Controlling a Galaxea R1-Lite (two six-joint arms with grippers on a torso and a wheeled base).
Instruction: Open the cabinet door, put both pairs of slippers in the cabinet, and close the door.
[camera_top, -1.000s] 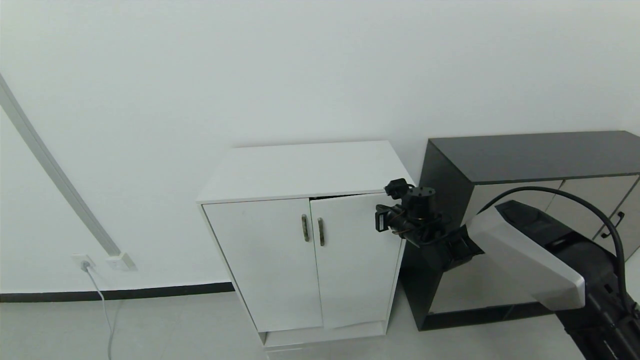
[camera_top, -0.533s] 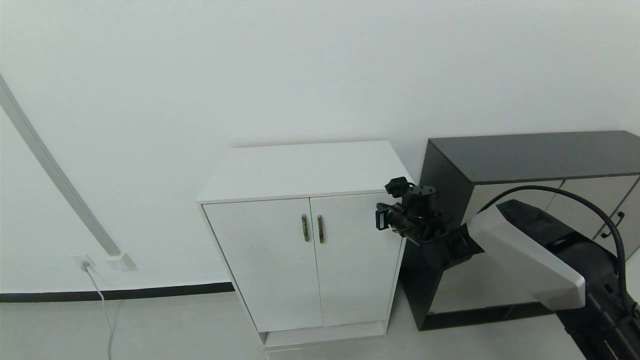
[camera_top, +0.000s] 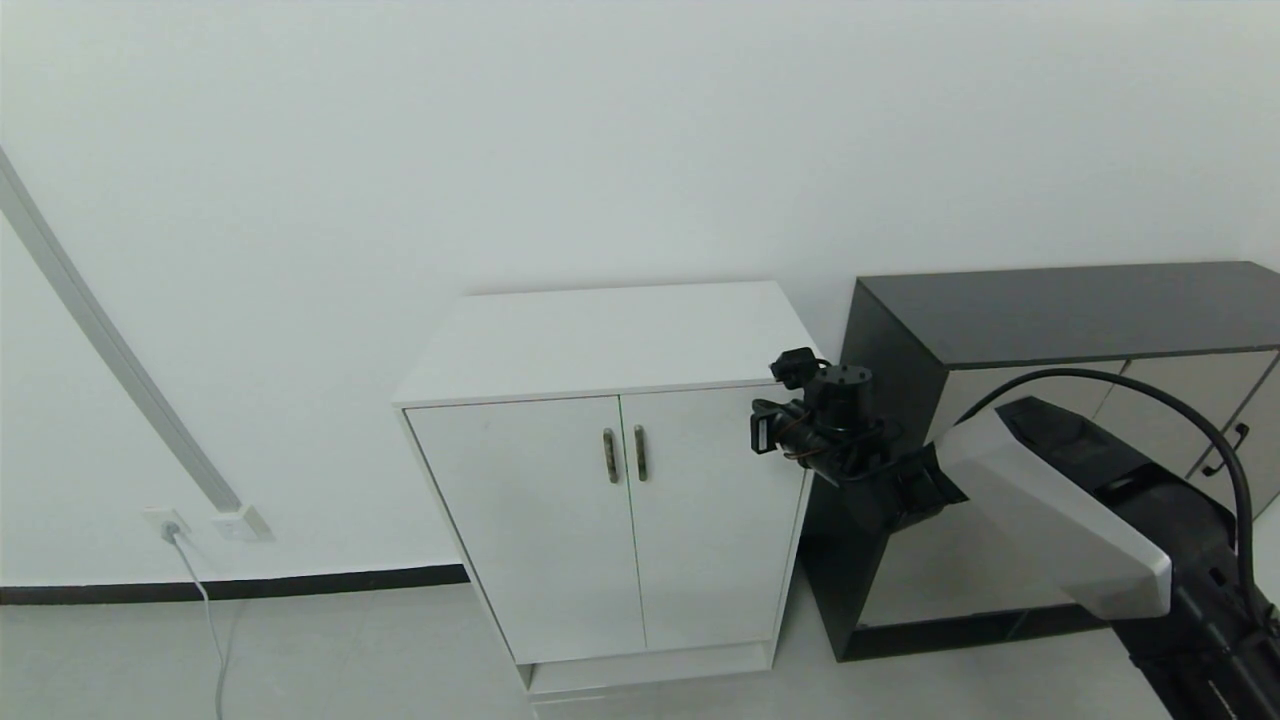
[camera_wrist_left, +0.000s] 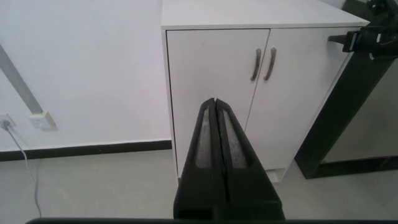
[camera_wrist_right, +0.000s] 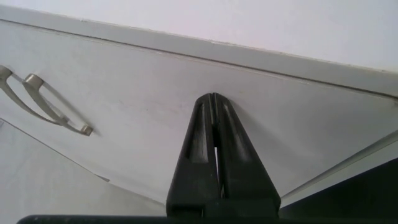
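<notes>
The right door (camera_top: 705, 520) of the white cabinet (camera_top: 600, 335) stood ajar at its top edge a second ago; it now sits flush with the left door (camera_top: 530, 520).

From the left: a wall socket (camera_top: 165, 522) with a cable hanging to the floor. Then the cabinet against the wall, both doors shut, two handles (camera_top: 624, 454) side by side at the centre seam. With the doors shut I cannot tell whether the slippers are inside. My left gripper (camera_wrist_left: 214, 102) hangs well back from the cabinet, fingers pressed together and holding nothing. My right gripper (camera_wrist_right: 214, 98), fingers also closed and empty, has its tips at the upper part of the right door, seemingly touching it. Right of that stands a dark cabinet (camera_top: 1050, 310).

The risks, as I judge them: if the door has not latched, it could swing ajar when I pull away. Pushing harder could make the tips skid across the smooth panel. Withdrawing carelessly could knock the arm into the dark cabinet just beside it.
</notes>
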